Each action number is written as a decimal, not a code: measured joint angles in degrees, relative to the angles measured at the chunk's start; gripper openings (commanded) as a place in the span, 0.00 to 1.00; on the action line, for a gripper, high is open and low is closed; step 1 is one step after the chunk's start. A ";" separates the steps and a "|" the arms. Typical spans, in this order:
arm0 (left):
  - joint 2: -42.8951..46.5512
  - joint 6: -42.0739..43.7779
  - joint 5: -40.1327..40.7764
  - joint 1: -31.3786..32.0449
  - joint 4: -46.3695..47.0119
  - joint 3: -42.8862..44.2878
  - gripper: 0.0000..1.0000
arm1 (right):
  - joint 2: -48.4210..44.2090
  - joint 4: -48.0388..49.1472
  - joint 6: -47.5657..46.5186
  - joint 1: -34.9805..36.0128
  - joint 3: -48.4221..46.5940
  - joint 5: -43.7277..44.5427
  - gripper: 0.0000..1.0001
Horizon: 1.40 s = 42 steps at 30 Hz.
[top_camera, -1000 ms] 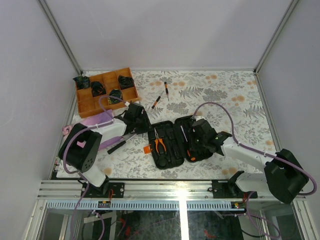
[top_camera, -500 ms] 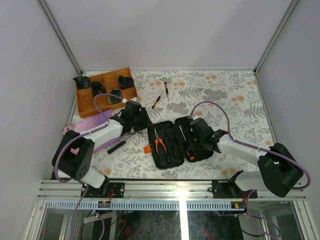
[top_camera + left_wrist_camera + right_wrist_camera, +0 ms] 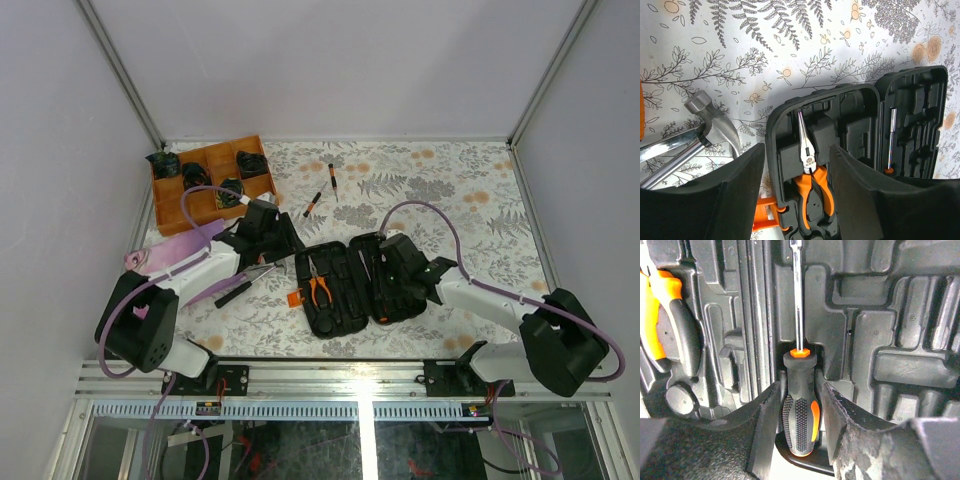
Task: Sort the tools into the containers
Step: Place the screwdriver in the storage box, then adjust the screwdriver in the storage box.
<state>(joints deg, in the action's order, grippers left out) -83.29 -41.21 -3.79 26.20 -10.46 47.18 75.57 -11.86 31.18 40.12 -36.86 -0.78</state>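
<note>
1. We are about to grasp the screwdriver (image 3: 799, 370) by its ribbed handle with the right gripper (image 3: 799, 390), fingers partly open, in its slot of the case (image 3: 865, 340).
2. We are judging it light and stiff; the rubber handle grips better than the smooth shaft.
3. The left gripper (image 3: 796, 155) is hanging wide open above the pliers (image 3: 810, 175).
</note>
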 measured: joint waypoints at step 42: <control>-5.38 5.31 2.73 8.31 -3.65 10.19 0.50 | -7.52 -8.66 -0.52 -0.35 -1.01 -1.05 0.28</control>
<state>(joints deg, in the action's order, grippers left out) -88.66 -35.90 -1.06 34.50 -14.11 57.36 68.05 -20.51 30.65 39.77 -37.87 -1.83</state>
